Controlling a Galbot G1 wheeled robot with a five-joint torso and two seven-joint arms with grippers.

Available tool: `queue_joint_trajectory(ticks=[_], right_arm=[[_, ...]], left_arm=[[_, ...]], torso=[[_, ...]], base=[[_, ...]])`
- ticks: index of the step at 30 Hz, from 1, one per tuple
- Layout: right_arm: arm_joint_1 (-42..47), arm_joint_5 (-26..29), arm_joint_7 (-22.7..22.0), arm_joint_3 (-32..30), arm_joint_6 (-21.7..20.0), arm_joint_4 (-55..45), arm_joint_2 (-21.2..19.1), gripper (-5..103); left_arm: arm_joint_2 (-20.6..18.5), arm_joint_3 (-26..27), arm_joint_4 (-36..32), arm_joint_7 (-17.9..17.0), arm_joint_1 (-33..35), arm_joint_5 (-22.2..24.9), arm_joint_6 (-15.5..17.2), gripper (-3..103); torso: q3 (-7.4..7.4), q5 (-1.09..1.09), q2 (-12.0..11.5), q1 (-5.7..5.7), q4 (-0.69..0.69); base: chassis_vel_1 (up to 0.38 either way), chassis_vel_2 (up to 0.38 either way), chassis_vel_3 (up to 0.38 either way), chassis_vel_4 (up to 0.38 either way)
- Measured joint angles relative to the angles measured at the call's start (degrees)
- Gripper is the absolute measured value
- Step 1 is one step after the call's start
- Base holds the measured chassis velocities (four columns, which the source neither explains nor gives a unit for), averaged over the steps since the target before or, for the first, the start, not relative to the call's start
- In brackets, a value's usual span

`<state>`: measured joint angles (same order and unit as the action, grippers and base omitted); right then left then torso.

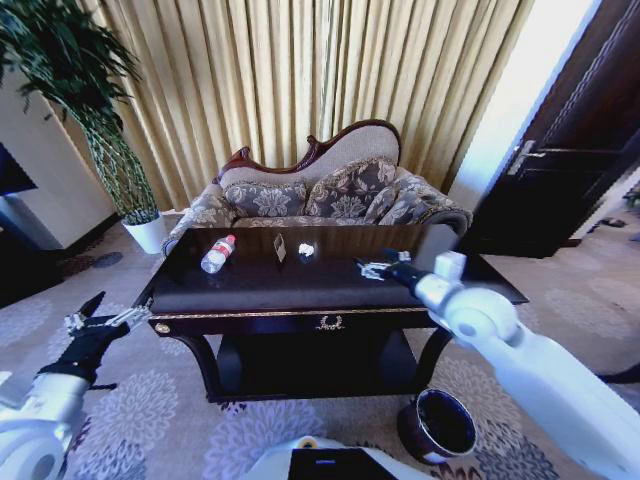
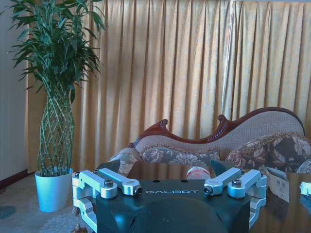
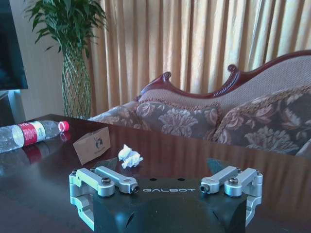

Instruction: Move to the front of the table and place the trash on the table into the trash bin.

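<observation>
The dark glossy table stands straight ahead with the trash on its top. A clear bottle with a red cap lies at the left, a small brown card stands mid-table, and a crumpled white paper wad lies beside it. My right gripper hovers open over the table's right part, a short way from the wad. My left gripper hangs open off the table's left end. The dark round trash bin sits on the carpet by the table's right front leg.
A patterned sofa stands close behind the table, with curtains beyond it. A tall plant in a white pot is at the back left. A dark door is on the right. Patterned carpet lies around the table.
</observation>
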<state>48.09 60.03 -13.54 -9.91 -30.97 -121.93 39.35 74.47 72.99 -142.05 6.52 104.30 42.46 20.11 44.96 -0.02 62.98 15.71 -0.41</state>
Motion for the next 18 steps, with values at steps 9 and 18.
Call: queue_joint_trajectory(ticks=[9, 18], right_arm=[[-18.0, 0.3, -5.9, 16.7, -3.0, 11.8, 9.5, 100], [-25.0, 1.7, -15.6, 24.6, -9.0, 15.3, 14.7, 100]], left_arm=[[1.1, 0.6, -1.3, -1.5, 1.1, -0.1, 0.1, 100], [1.2, 0.8, -1.3, -2.1, 1.2, -0.1, 0.4, 100]], torso=[[0.0, -0.02, 0.0, 0.0, 0.01], [0.0, -0.01, 0.0, 0.0, -0.02]], base=[[0.0, 0.0, 0.0, 0.0], [0.0, 0.0, 0.0, 0.0]])
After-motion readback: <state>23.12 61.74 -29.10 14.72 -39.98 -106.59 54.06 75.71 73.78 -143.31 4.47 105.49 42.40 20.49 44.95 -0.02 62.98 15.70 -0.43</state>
